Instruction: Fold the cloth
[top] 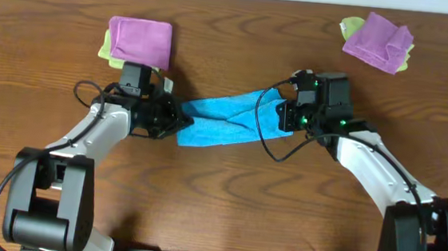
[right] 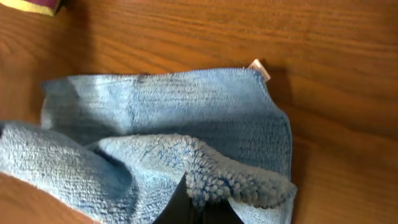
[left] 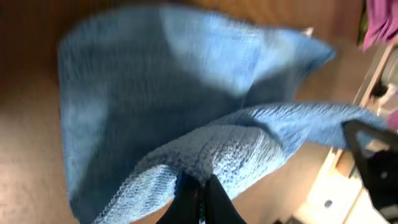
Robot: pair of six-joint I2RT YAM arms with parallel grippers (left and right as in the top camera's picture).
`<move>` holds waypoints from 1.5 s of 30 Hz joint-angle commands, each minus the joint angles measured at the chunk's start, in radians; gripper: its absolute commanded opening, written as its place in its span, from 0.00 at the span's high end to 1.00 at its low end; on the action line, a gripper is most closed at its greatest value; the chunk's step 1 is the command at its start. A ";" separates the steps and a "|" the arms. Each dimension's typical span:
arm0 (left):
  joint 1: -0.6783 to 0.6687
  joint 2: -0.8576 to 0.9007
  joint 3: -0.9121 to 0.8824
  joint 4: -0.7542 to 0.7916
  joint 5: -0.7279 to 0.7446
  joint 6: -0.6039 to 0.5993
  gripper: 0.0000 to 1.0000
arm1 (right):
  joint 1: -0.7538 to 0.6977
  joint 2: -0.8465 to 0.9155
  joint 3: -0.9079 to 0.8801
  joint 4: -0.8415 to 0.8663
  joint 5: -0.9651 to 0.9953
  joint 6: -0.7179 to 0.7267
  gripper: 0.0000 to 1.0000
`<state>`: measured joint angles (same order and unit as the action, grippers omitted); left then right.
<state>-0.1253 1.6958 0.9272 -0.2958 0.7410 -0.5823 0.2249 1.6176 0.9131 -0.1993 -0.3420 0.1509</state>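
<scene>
The sky-blue cloth (top: pixel 228 119) lies stretched between my two grippers at the table's middle, partly doubled over itself. My left gripper (top: pixel 178 120) is shut on the cloth's left end; the left wrist view shows its fingers (left: pixel 200 190) pinching a raised fold of the cloth (left: pixel 155 106). My right gripper (top: pixel 288 118) is shut on the cloth's right end; the right wrist view shows its fingers (right: pixel 199 202) gripping a thick rolled edge of the cloth (right: pixel 186 112), with a lower layer spread flat on the table below. A white tag (right: pixel 260 68) sticks out at a corner.
A purple cloth (top: pixel 140 41) on a yellow-green cloth (top: pixel 105 46) lies at the back left, behind my left arm. Another purple cloth (top: pixel 377 40) over a yellow-green one (top: pixel 350 26) lies at the back right. The table is brown wood (top: pixel 226 198).
</scene>
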 commanded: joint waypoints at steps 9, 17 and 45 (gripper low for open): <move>0.002 -0.017 0.015 0.041 -0.158 -0.077 0.94 | 0.011 0.014 0.001 0.085 0.055 0.013 0.98; 0.003 -0.017 0.015 0.035 -0.210 -0.085 0.94 | 0.012 0.087 0.005 0.130 0.055 0.021 0.99; 0.003 -0.016 0.014 0.018 -0.435 -0.087 0.94 | 0.026 0.152 0.022 0.206 0.084 0.035 0.64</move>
<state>-0.1253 1.6943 0.9276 -0.2798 0.3393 -0.6594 0.2428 1.7626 0.9165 0.0090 -0.2672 0.1856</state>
